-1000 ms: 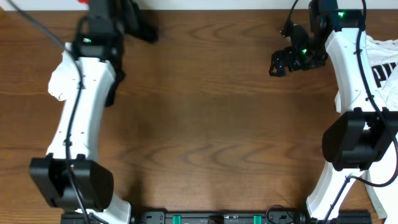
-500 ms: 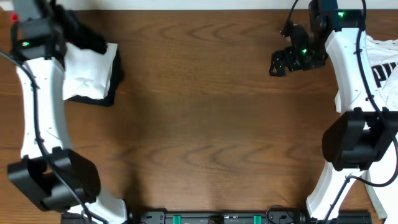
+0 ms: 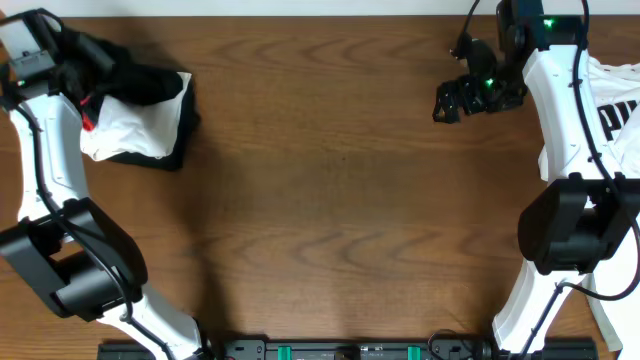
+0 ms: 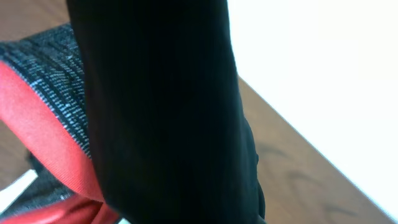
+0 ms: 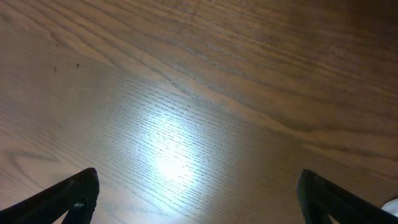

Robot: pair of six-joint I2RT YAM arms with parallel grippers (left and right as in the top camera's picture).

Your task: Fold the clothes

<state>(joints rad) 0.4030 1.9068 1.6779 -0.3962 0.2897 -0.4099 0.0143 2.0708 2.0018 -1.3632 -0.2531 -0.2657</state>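
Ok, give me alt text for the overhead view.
The left arm holds bunched black leggings over a white folded cloth at the wooden table's far left corner. The right arm hovers over bare wood, a white lettered T-shirt beside it.

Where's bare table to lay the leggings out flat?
The middle of the table is bare wood, from the white folded cloth across to the right arm. Crowded: far-left corner, where the black leggings are bunched over that cloth, and the right edge under the white T-shirt.
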